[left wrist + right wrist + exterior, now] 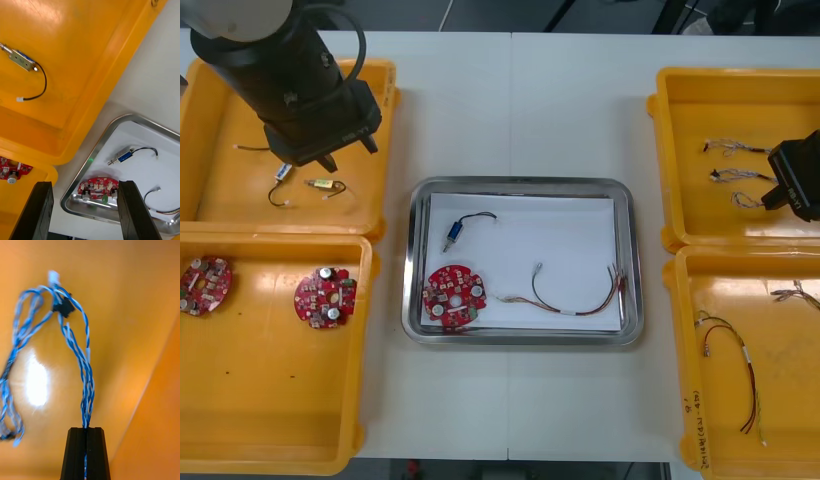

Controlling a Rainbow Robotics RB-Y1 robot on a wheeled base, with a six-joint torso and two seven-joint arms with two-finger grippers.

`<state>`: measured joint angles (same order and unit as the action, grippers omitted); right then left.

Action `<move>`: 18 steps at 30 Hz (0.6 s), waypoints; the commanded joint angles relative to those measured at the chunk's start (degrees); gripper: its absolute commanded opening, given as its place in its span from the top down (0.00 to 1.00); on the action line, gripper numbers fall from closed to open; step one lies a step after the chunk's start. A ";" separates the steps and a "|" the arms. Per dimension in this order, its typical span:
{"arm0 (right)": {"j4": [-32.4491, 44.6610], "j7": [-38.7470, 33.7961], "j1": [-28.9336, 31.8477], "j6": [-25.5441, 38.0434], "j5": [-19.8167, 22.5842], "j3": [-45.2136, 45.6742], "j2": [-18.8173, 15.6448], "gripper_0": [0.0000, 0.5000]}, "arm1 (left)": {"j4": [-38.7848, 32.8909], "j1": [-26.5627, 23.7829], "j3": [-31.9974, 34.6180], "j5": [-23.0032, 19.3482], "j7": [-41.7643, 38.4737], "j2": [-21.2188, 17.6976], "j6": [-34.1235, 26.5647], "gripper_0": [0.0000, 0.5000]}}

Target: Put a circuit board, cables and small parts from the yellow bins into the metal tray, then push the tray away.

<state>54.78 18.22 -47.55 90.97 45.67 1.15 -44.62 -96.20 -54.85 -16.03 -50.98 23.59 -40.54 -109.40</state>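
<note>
My right gripper [85,432] is shut on a twisted blue and white cable [83,360], whose loops hang against the floor of the far right yellow bin [700,95]; the right arm [798,182] is over that bin. My left gripper [84,212] stands open with nothing between its fingers, above the edge of the far left yellow bin [220,190]. The metal tray [520,183], white inside, holds a round red circuit board [453,297], a small metal part with a black cable [458,231] and a red and yellow cable [575,297].
Small metal parts with black cables [320,186] lie in the far left bin. Two circuit boards [325,296] sit in the near left bin [270,420]. More twisted cables [735,148] lie in the far right bin, and red and black cables [740,370] in the near right bin.
</note>
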 commanded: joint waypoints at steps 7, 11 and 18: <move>8.94 0.77 -1.41 9.23 7.77 3.77 -10.67 1.00 | 4.97 -4.04 5.49 5.19 -5.66 -2.08 -0.60 0.00; 10.09 1.56 -2.82 11.69 11.64 3.77 -13.30 1.00 | 6.29 -4.04 6.54 6.07 -9.27 -1.91 -0.60 0.00; 12.99 3.40 -4.31 15.91 19.02 3.16 -17.52 1.00 | 9.98 -4.04 7.95 6.24 -12.52 -1.91 -0.60 0.00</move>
<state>64.00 18.36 -49.18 105.53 62.69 3.49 -57.52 -87.23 -55.90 -9.99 -45.49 14.00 -40.75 -109.47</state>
